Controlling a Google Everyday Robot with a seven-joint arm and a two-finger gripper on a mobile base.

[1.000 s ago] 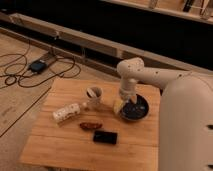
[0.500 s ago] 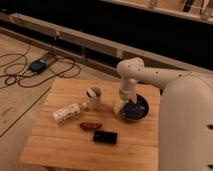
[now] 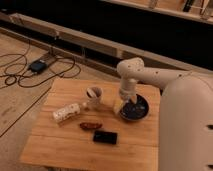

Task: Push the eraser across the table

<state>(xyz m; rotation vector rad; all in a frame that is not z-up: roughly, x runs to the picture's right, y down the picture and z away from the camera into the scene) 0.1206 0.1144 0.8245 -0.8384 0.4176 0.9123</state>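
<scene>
tool (image 3: 120, 105) beside bowl (image 3: 137, 112), eraser (image 3: 105, 137) on table (image 3: 54, 150)

A white cylinder (image 3: 66, 113) is lying on its side, a pale mug (image 3: 93, 96) is standing just beside it, and a small brown oblong object (image 3: 90, 126) is lying nearer the camera. A dark bowl (image 3: 137, 112) is sitting to the right of the mug, the gripper (image 3: 119, 106) hanging at its mug-side rim. Cables (image 3: 15, 80) are trailing across the floor (image 3: 20, 117)

Pale end effector (image 3: 119, 106) over dark bowl (image 3: 146, 109)
</scene>
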